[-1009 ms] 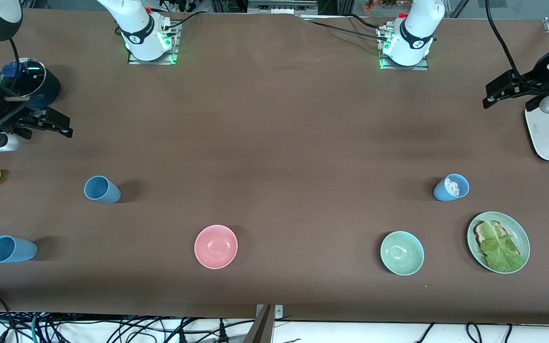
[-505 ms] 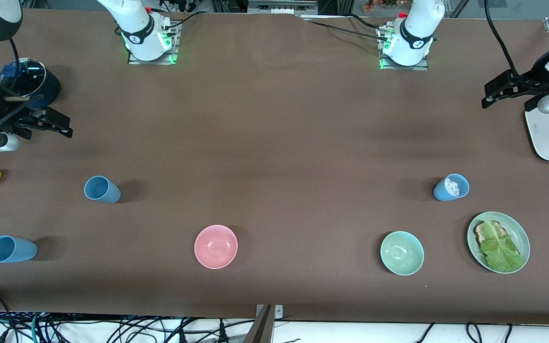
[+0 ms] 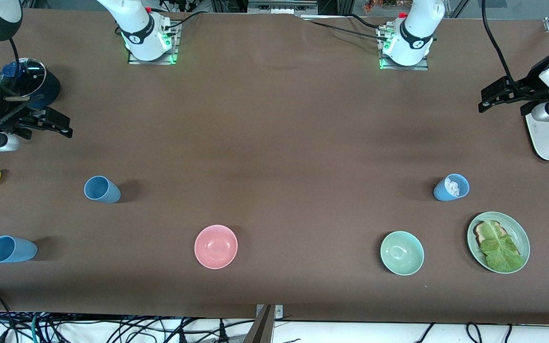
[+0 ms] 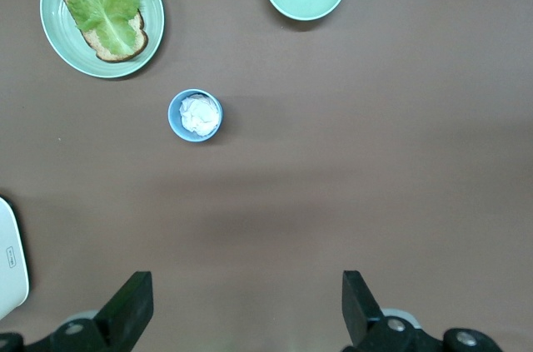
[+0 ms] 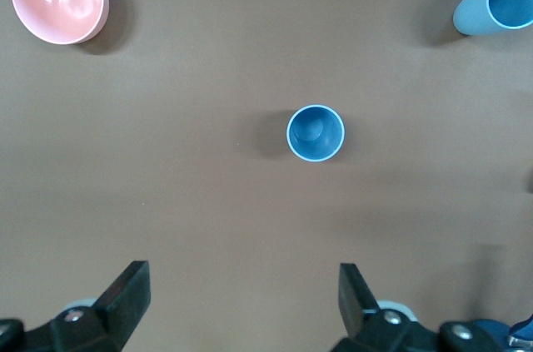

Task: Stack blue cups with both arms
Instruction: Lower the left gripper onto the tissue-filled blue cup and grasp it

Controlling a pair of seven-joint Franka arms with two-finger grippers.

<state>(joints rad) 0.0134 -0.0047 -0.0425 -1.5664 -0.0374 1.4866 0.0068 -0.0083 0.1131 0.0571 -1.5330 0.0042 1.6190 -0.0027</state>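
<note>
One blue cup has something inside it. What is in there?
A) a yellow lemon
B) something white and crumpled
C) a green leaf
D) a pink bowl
B: the blue cup toward the left arm's end of the table holds a white crumpled thing, which the left wrist view shows from above; what it is made of cannot be told.

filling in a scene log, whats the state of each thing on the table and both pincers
left pincer: open, empty, up over the table's left-arm end
right pincer: open, empty, over bare table
cup with white stuff: upright, unstacked
middle cup: upright, empty
corner cup: upright, empty
pink bowl: empty
green bowl: empty
plate: holds toast and lettuce
</note>
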